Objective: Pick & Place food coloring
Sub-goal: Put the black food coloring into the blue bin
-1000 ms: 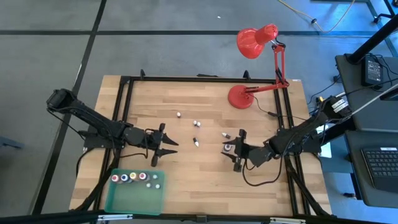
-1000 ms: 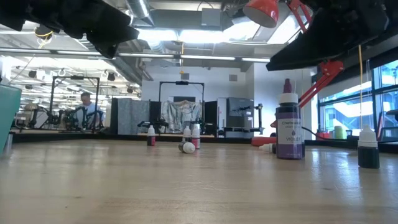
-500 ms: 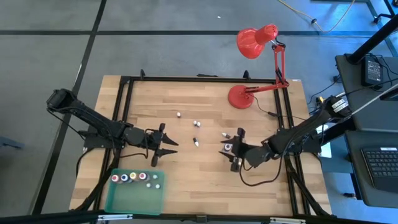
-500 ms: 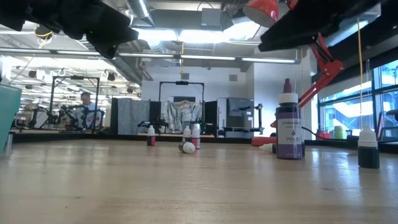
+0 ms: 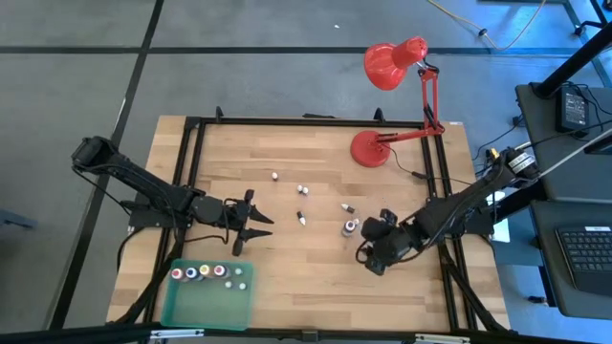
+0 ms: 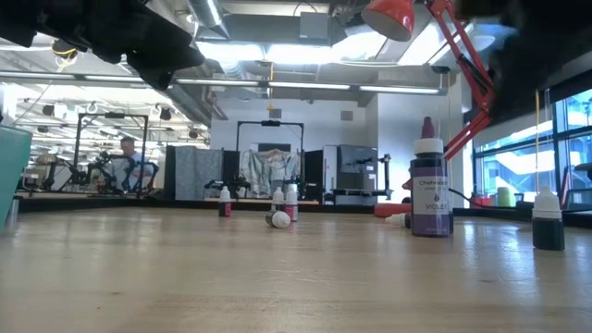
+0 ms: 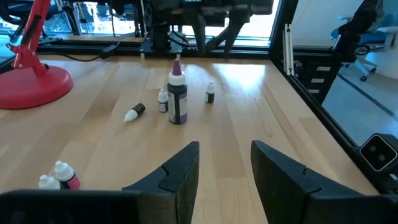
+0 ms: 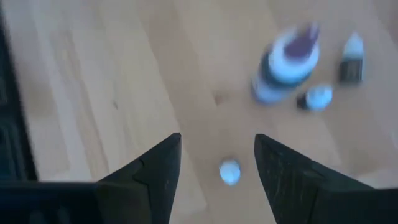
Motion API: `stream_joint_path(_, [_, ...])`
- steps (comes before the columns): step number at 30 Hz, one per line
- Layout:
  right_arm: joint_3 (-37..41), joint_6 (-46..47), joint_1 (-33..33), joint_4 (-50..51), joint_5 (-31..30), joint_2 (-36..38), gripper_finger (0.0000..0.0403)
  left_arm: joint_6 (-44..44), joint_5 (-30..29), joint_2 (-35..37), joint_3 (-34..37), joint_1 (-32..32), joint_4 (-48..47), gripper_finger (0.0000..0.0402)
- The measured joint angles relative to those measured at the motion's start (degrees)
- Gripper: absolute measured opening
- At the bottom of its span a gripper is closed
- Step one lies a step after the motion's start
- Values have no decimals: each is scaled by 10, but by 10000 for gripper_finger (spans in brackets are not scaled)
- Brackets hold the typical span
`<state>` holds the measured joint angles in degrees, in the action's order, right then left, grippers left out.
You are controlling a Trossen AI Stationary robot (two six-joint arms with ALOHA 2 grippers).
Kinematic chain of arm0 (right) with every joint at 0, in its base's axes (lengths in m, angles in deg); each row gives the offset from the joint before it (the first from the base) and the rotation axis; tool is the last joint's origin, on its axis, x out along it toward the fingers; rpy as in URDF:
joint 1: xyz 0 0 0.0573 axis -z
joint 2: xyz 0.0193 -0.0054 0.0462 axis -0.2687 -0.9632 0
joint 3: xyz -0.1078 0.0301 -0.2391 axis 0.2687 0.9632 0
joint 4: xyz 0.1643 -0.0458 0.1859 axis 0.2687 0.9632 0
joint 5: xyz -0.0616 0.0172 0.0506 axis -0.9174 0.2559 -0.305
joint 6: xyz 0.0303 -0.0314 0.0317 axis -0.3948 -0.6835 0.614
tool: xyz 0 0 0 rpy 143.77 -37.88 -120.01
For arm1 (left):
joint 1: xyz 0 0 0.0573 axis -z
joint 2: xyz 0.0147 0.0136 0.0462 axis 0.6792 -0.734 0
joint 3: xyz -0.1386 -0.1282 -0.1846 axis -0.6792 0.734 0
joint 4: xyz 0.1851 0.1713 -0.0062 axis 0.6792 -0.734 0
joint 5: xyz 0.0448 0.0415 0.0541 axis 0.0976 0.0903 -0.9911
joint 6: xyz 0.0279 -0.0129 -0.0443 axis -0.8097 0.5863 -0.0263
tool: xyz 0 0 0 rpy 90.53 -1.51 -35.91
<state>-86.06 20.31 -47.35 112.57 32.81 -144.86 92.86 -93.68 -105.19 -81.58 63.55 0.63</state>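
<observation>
On the table's right half, the right gripper [image 8: 214,158] hangs with jaws parted and empty over a small white-capped bottle [image 8: 229,172], the purple bottle [image 5: 351,227] just beside. Such bottles look light, hard and slick, apt to tip; best pinched across the body. The left gripper [image 5: 247,221], also parted and empty, waits by the tray [image 5: 206,307], which holds filed bottles [image 5: 190,273]. The blurred right wrist view, the left wrist view and the low view show what is probably the target's cap.

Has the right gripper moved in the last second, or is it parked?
Yes. In the high view the right gripper has swung away from the red lamp base, toward the table's near edge, now pointing down over the wood.
</observation>
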Motion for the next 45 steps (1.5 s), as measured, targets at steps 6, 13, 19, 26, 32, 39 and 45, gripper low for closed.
stream_joint_path(6, [0,42,-16,20,22,-50,204,1,0,0,0,0,-1,141])
stream_joint_path(13, [0,44,-11,22,28,-111,204,1,0,0,0,0,-1,141])
stream_joint_path(19, [0,55,-3,23,51,-144,204,1,0,0,0,0,-1,141])
stream_joint_path(26, [0,52,5,25,62,-159,190,1,0,0,0,0,-1,141])
stream_joint_path(32, [0,38,5,28,66,-160,126,0,0,0,0,0,-1,141])
stream_joint_path(39, [0,22,5,27,66,-160,64,-1,0,0,0,0,-1,141])
stream_joint_path(45, [-12,30,5,50,70,-161,64,-1,0,0,0,0,-1,141])
